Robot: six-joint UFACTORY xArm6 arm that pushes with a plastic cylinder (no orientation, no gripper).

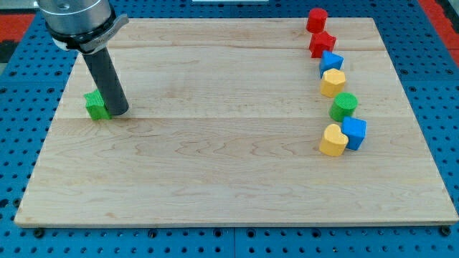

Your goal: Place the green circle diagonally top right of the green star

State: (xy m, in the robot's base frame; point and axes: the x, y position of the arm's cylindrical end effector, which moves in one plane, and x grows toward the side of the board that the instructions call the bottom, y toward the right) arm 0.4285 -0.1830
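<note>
The green star [96,106] lies at the view's left side of the wooden board [215,165], partly hidden behind my rod. My tip [120,112] rests on the board right against the star's right side. The green circle [344,105] lies far off at the view's right, in a column of blocks, between a yellow block above it and a blue block below right.
At the view's right stand a red block [317,19], a red star [322,44], a blue block [330,62], a yellow block [333,83], a blue cube [354,132] and a yellow heart [333,140]. A blue pegboard [430,86] surrounds the board.
</note>
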